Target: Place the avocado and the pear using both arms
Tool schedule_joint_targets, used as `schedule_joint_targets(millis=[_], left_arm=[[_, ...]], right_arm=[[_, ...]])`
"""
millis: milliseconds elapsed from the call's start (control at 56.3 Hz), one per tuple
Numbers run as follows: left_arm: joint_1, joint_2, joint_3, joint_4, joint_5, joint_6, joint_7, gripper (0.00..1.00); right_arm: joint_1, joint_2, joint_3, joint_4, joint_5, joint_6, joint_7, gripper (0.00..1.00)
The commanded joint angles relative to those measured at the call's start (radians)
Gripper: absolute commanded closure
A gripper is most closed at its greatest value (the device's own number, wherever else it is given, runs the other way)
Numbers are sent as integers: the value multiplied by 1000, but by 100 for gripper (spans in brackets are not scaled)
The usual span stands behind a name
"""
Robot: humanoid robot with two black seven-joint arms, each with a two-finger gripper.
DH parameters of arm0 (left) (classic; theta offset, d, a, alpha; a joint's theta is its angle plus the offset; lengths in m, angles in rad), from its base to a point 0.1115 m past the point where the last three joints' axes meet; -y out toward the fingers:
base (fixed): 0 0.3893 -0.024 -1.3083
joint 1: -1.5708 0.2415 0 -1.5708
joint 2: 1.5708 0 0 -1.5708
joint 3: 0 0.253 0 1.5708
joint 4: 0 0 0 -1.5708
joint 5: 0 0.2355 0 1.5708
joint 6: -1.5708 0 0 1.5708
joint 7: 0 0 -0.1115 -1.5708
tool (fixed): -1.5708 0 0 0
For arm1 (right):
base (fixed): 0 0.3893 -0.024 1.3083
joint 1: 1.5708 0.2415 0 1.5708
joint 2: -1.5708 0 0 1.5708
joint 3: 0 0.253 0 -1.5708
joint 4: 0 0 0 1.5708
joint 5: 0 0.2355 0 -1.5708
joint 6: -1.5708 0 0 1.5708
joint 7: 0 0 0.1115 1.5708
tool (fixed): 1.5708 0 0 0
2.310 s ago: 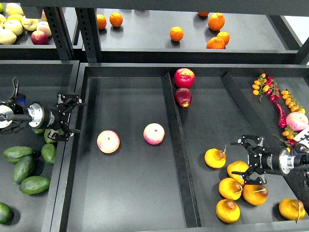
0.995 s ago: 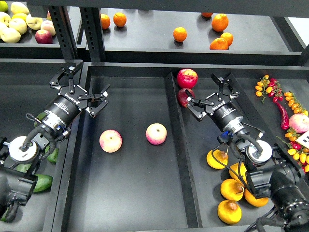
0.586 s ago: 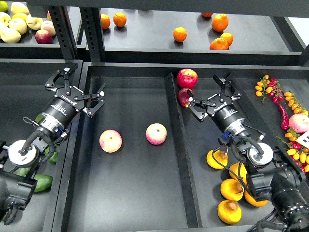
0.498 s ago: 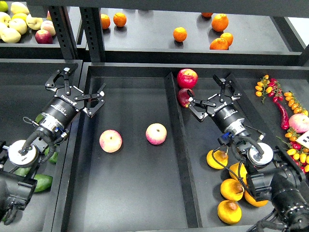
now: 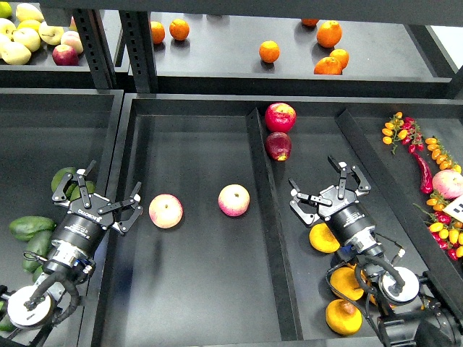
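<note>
Several dark green avocados lie in the left tray; one (image 5: 30,226) is just left of my left arm and another (image 5: 64,178) sits right behind the gripper. My left gripper (image 5: 100,195) is open and empty, over the rim between the left tray and the middle tray. Yellow-orange pears lie in the right compartment: one (image 5: 321,239) is directly under my right gripper's wrist, others (image 5: 341,316) are partly hidden by the arm. My right gripper (image 5: 328,189) is open and empty, just above and beyond the nearest pear.
Two pink-yellow apples (image 5: 166,210) (image 5: 234,200) lie in the middle tray. Two red apples (image 5: 280,116) sit just right of the divider (image 5: 264,217), at its far end. Oranges (image 5: 269,51) are on the back shelf. Chillies and cherry tomatoes (image 5: 419,159) are at the right.
Both arms have drawn back toward the near edge, so both grippers sit lower in the view. Both stay open and empty. No fruit has moved.
</note>
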Motion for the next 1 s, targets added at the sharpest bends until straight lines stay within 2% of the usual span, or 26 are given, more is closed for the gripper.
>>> schedule_joint_targets(millis=[0,178,231,267,338,977], left_arm=[[20,0,-1,-13,-2,0,41,0],[47,0,-5,-25,-2,0,39,0],[53,0,-5,-30,0,0,38,0],[61,0,-7,-33,0,0,36,0],[64,0,-7,-37,0,0,36,0],[96,0,-10,-45,0,0,34,0]], right_arm=[[-38,0,2,20,-5,0,0,0],[-60,0,20,26,-5,0,9,0],[-60,0,21,26,-5,0,29,0],[-61,0,20,28,-5,0,72,0],[-63,0,20,29,-5,0,95,0],[-129,0,-3,77,-5,0,84,0]])
